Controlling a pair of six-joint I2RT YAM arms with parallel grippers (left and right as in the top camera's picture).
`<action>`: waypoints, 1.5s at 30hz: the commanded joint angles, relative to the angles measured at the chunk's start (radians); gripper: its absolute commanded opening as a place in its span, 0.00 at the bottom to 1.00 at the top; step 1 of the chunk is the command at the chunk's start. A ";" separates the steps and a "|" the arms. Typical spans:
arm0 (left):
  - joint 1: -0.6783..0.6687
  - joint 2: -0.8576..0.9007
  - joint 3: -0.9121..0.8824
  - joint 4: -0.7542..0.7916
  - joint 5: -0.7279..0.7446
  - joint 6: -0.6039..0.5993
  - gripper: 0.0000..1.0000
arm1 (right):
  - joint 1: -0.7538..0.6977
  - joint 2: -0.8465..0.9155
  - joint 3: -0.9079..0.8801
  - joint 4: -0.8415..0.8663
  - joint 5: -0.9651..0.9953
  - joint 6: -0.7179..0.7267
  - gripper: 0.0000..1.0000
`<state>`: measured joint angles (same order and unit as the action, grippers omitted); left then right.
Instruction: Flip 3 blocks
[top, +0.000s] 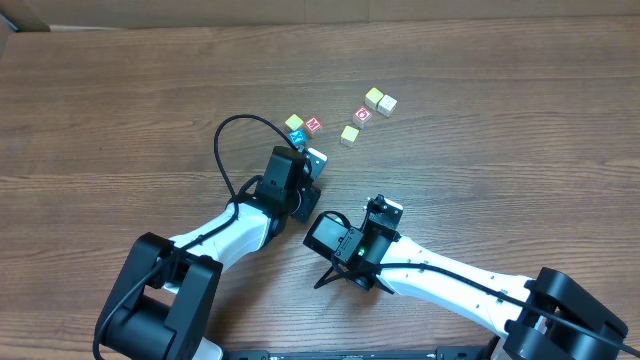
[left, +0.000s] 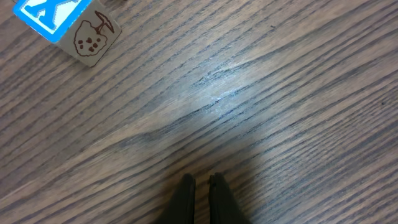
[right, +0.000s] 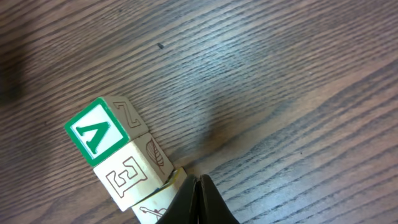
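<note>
The green-faced block (right: 97, 132) lies on the table (top: 120, 100) with its green letter up, touching a cream block (right: 127, 174) on its near side; a third block (right: 149, 211), also cream, continues the row at the near edge; all three sit just left of the right gripper (right: 198, 182), whose jaws are pressed together on nothing; whether its tips touch the third block I cannot tell; the left gripper (left: 200, 183) is likewise closed and empty, a blue cube (left: 53, 15) well beyond it, far left; yellow-topped cubes (top: 349, 134) and red cubes (top: 363, 114) lie scattered farther off.
</note>
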<state>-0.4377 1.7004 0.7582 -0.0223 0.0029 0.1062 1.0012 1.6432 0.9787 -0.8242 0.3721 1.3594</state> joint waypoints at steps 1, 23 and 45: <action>0.002 0.013 -0.009 -0.001 -0.002 -0.010 0.04 | -0.008 0.001 -0.009 -0.002 0.004 0.033 0.04; 0.002 0.013 -0.009 -0.014 -0.003 -0.010 0.04 | -0.008 0.004 -0.031 0.008 -0.052 0.116 0.04; 0.002 0.013 -0.009 -0.014 -0.003 -0.010 0.04 | -0.008 0.005 -0.060 0.052 -0.078 0.134 0.04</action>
<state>-0.4377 1.7004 0.7582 -0.0368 0.0029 0.1062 1.0008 1.6432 0.9283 -0.7773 0.2928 1.4818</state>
